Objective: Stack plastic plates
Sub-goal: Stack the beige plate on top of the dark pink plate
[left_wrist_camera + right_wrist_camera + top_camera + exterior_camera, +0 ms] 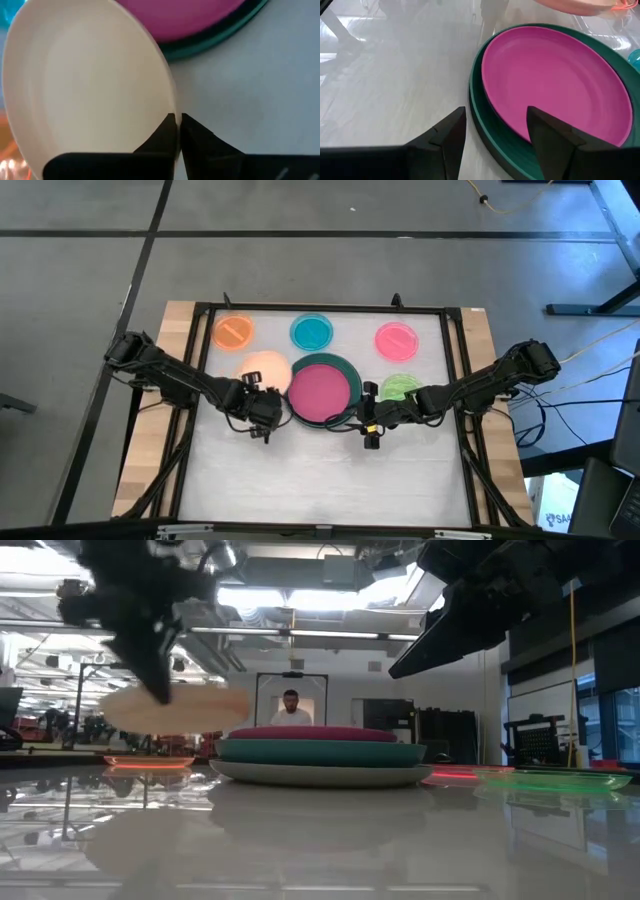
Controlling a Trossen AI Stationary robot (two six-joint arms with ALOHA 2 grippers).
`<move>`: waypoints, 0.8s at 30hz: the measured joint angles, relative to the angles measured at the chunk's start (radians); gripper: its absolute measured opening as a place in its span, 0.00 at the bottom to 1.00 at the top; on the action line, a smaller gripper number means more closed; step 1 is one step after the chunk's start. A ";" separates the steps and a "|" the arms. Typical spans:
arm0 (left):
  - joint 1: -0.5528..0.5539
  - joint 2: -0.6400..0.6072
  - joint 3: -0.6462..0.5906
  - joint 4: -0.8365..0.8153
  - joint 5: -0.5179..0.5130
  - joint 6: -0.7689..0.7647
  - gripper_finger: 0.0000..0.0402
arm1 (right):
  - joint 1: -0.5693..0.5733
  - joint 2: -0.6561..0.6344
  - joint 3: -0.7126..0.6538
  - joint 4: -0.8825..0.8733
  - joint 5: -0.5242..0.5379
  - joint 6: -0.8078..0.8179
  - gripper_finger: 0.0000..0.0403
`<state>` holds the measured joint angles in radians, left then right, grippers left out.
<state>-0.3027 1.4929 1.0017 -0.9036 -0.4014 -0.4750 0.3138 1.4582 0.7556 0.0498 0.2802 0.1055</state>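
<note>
A stack of large plates (322,390) sits mid-table with magenta on top, teal under it and grey at the bottom (320,776); no black plate shows. My left gripper (177,122), just left of the stack, is shut on the peach plate (263,368). My right gripper (496,117) hovers open above the stack's right near rim (485,125), touching nothing. The small orange (233,331), blue (312,332) and pink (396,339) plates lie flat in a row along the far side. A green plate (400,387) rests flat to the right of the stack. My left gripper pinches the peach plate's rim (170,107) between its two fingers, at the plate's near edge, coming from the near side. The plate (175,708) is lifted clear of the table, roughly level, and reaches away from the fingers toward the far edge.
A dark frame (330,308) borders the white work surface. The near half of the table (320,475) holds no objects. Beyond the table a person (291,708) sits in the room.
</note>
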 joint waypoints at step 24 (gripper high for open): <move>0.060 0.006 -0.244 1.032 0.080 0.408 0.02 | 0.000 0.000 0.000 0.001 0.000 0.000 0.49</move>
<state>-0.2431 1.4990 0.7579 0.1284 -0.3212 -0.0672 0.3138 1.4582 0.7555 0.0505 0.2806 0.1055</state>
